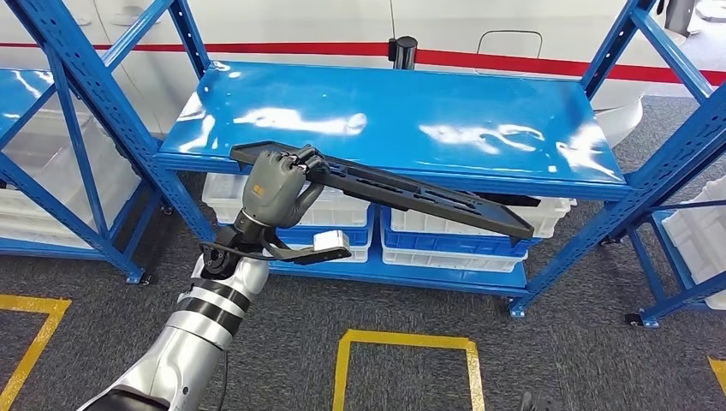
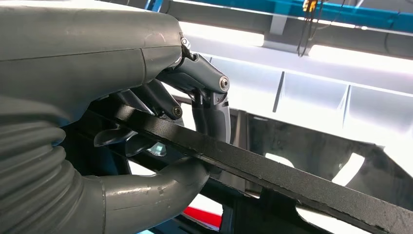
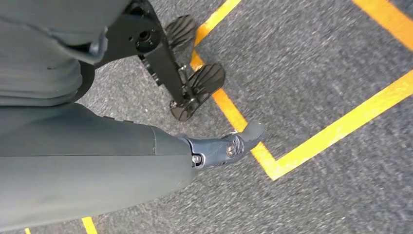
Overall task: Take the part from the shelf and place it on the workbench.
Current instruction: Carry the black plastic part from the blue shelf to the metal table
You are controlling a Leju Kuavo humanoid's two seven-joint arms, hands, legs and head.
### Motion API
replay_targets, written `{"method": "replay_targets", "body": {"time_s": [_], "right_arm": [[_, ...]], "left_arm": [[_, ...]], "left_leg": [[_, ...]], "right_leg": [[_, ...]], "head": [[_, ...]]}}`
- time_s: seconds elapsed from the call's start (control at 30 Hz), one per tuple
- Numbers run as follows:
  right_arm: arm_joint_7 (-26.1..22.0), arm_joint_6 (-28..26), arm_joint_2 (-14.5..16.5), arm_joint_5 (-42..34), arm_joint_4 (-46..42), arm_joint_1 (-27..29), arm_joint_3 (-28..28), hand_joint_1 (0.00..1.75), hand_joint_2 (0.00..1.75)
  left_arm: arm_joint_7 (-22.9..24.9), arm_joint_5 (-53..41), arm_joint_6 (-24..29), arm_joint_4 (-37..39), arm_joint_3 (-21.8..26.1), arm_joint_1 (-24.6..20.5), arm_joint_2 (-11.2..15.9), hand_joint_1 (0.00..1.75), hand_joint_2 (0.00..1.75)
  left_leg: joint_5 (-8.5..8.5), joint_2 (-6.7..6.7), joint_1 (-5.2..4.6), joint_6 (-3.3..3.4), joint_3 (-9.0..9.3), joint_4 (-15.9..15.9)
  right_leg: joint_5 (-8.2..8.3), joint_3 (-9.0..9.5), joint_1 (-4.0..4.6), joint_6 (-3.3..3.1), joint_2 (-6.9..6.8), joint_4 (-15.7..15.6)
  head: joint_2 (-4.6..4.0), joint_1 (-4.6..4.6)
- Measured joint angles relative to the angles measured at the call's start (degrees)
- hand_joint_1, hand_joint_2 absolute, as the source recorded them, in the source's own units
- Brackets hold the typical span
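The part [image 1: 411, 193] is a long, flat black panel with cut-outs. It slants down to the right in front of the front edge of the blue shelf board [image 1: 385, 111]. My left hand [image 1: 276, 184] grips the part near its left end, fingers over the top and thumb beneath. In the left wrist view the thumb and dark fingers of my left hand [image 2: 146, 97] clamp the part's black edge [image 2: 302, 183]. My right hand [image 3: 122, 146] hangs over the grey carpet with one finger stretched out and nothing in it.
White and blue bins [image 1: 454, 240] sit on the lower shelf level. Blue uprights [image 1: 111, 111] frame the rack, with another rack [image 1: 34, 171] to the left. A white bin [image 1: 698, 231] stands at the right. Yellow tape lines [image 1: 407, 342] mark the carpet.
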Motion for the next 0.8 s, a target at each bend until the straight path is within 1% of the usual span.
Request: {"method": "replay_targets", "body": {"time_s": [0.03,0.07,0.1,0.13,0.17,0.2,0.23,0.3,0.33,0.37,0.4,0.43,0.47,0.5,0.53,0.57,0.6,0.63,0.67,0.7,0.73,0.77,0.8], "right_arm": [[0.0,0.0,0.0,0.0,0.0,0.0,0.0,0.00,0.00],[0.0,0.0,0.0,0.0,0.0,0.0,0.0,0.00,0.00],[0.0,0.0,0.1,0.0,0.0,0.1,0.0,0.00,0.00],[0.0,0.0,0.1,0.0,0.0,0.0,0.0,0.00,0.00],[0.0,0.0,0.0,0.0,0.0,0.0,0.0,0.00,0.00],[0.0,0.0,0.0,0.0,0.0,0.0,-0.1,0.00,0.00],[0.0,0.0,-0.1,0.0,0.0,0.0,-0.1,0.00,0.00],[0.0,0.0,0.0,0.1,0.0,0.1,-0.3,0.00,0.00],[0.0,0.0,0.0,0.1,0.0,0.1,-0.3,0.00,0.00],[0.0,0.0,0.0,0.1,0.0,0.2,-0.4,0.00,0.00],[0.0,0.0,0.0,0.1,0.0,0.3,-0.4,0.00,0.00],[0.0,0.0,0.0,0.1,0.0,0.3,-0.5,0.00,0.00],[0.0,0.0,0.0,0.1,0.0,0.4,-0.5,0.00,0.00],[0.0,0.0,0.0,0.1,0.0,0.4,-0.6,0.00,0.00],[0.0,0.0,0.0,0.1,0.0,0.5,-0.7,0.00,0.00],[0.0,-0.1,0.0,0.1,0.0,0.7,-0.8,0.00,0.00],[0.1,-0.2,0.0,0.1,0.0,0.8,-0.9,0.00,0.00],[0.3,-0.4,0.1,0.2,0.0,0.9,-1.0,0.00,0.00],[0.7,-0.8,0.1,0.5,0.0,1.0,-1.0,0.00,0.00],[1.3,-1.2,0.1,0.8,0.0,1.2,-1.0,0.00,0.00],[2.2,-1.8,0.1,1.3,0.0,1.5,-1.0,0.00,0.00],[3.1,-2.3,0.2,1.8,0.1,1.9,-1.0,0.00,0.00],[4.2,-2.8,0.3,2.1,0.1,2.5,-1.0,0.00,0.00]], "left_arm": [[0.0,0.0,0.0,0.0,0.1,0.1,0.0,1.75,1.75],[0.0,0.0,0.0,0.0,0.1,0.2,0.0,1.75,1.75],[-0.1,0.0,0.0,0.0,0.1,0.3,0.0,1.75,1.75],[-0.2,0.0,0.0,0.0,0.1,0.3,0.0,1.75,1.75],[-0.4,0.0,0.0,0.0,0.1,0.3,0.0,1.75,1.75],[-0.5,0.0,0.0,0.0,0.1,0.3,0.0,1.75,1.75],[-0.6,0.0,0.0,0.0,0.2,0.4,-0.1,1.75,1.75],[-0.7,0.2,0.0,0.0,0.2,0.5,-0.1,1.75,1.75],[-0.8,0.3,0.0,-0.1,0.2,0.6,-0.1,1.75,1.75],[-0.9,0.3,0.0,-0.2,0.2,0.7,-0.2,1.75,1.75],[-1.0,0.4,0.0,-0.3,0.2,0.8,-0.2,1.75,1.75],[-1.1,0.5,0.0,-0.5,0.2,1.0,-0.2,1.75,1.75],[-1.2,0.7,0.0,-0.7,0.2,1.4,-0.2,1.75,1.75],[-1.2,0.8,0.0,-0.8,0.2,1.7,-0.2,1.75,1.75],[-1.3,1.0,0.0,-0.9,0.2,2.2,-0.1,1.75,1.75],[-1.4,1.1,0.0,-1.1,0.2,2.7,-0.1,1.75,1.75],[-1.5,1.2,0.0,-1.3,0.2,3.1,0.0,1.75,1.75],[-1.8,1.3,0.0,-1.6,0.3,3.5,0.1,1.75,1.75],[-2.1,1.4,0.0,-2.0,0.4,4.0,0.2,1.75,1.75],[-2.5,1.6,0.0,-2.5,0.5,4.4,0.3,1.75,1.75],[-3.0,1.9,0.0,-3.0,0.8,4.8,0.4,1.75,1.75],[-3.5,2.1,0.0,-3.5,1.1,5.4,0.5,1.75,1.75],[-4.1,2.5,0.0,-4.0,1.3,6.0,0.7,1.75,1.75]], "left_leg": [[-0.26,0.06,0.19,-0.28,0.41,1.0],[0.49,0.13,0.39,-0.52,2.19,-0.5],[1.60,0.21,0.62,-0.74,4.77,-3.6],[2.11,0.18,0.77,-0.95,7.68,-7.5],[2.73,0.00,0.78,-0.83,9.89,-10.5],[2.81,-0.19,0.75,-0.56,11.06,-12.3],[2.71,-0.41,0.60,-0.11,11.41,-13.1],[3.38,-0.50,0.39,1.19,10.75,-13.2],[3.84,-0.49,0.35,1.91,10.36,-13.3],[4.39,-0.46,0.34,2.63,9.89,-13.5],[4.96,-0.44,0.35,3.20,9.32,-13.6],[5.50,-0.45,0.28,3.58,8.67,-13.6],[6.01,-0.45,0.18,3.77,7.99,-13.6],[6.50,-0.45,0.07,3.84,7.33,-13.6],[6.99,-0.44,-0.03,3.84,6.68,-13.6],[7.50,-0.44,-0.10,3.79,6.04,-13.6],[8.01,-0.46,-0.14,3.70,5.43,-13.6],[8.54,-0.47,-0.15,3.57,4.89,-13.6],[9.03,-0.48,-0.21,3.34,4.45,-13.6],[9.49,-0.46,-0.26,3.04,4.23,-13.6],[9.90,-0.43,-0.27,2.66,4.16,-13.7],[10.32,-0.41,-0.26,2.21,4.21,-14.0],[10.75,-0.40,-0.22,1.75,4.32,-14.3]], "right_leg": [[0.39,-0.57,-0.08,0.22,-0.01,0.1],[0.71,-1.05,-0.23,0.51,-0.01,0.1],[0.95,-1.45,-0.39,0.79,0.00,0.3],[1.15,-1.84,-0.44,1.12,0.01,0.6],[1.35,-2.15,-0.45,1.45,0.01,0.8],[1.55,-2.39,-0.35,1.77,0.03,1.1],[1.81,-2.61,-0.24,2.16,0.06,1.2],[2.46,-2.95,-0.18,3.11,0.15,1.0],[2.25,-3.45,-0.25,3.41,0.17,1.2],[1.32,-4.22,-0.31,3.47,0.19,2.3],[-0.50,-5.42,-0.38,3.22,0.20,4.8],[-2.85,-6.89,-0.38,2.87,0.21,8.5],[-5.04,-8.24,-0.35,2.64,0.23,12.5],[-6.62,-9.23,-0.32,2.60,0.22,16.0],[-7.25,-9.25,-0.28,2.78,0.22,17.7],[-7.06,-8.16,-0.21,3.07,0.22,17.2],[-6.31,-5.92,-0.09,3.33,0.22,14.6],[-5.62,-2.83,0.10,3.38,0.22,10.6],[-5.23,0.21,0.39,3.22,0.20,6.6],[-5.01,2.27,0.66,2.93,0.22,3.6],[-5.06,3.33,0.91,2.56,0.24,1.9],[-4.97,3.44,1.13,2.21,0.26,1.3],[-4.54,3.10,1.10,1.82,0.28,1.1]], "head": [[0.00,-0.01],[0.00,-0.01],[0.00,-0.02],[0.00,-0.04],[0.00,-0.02],[0.00,0.01],[0.00,0.03],[0.00,0.16],[0.00,0.24],[0.00,0.36],[0.00,0.48],[0.00,0.60],[0.00,0.68],[0.00,0.72],[0.00,0.72],[0.00,0.72],[0.00,0.71],[0.00,0.72],[0.00,0.70],[0.00,0.63],[0.00,0.63],[0.00,0.62],[0.00,0.63]]}}
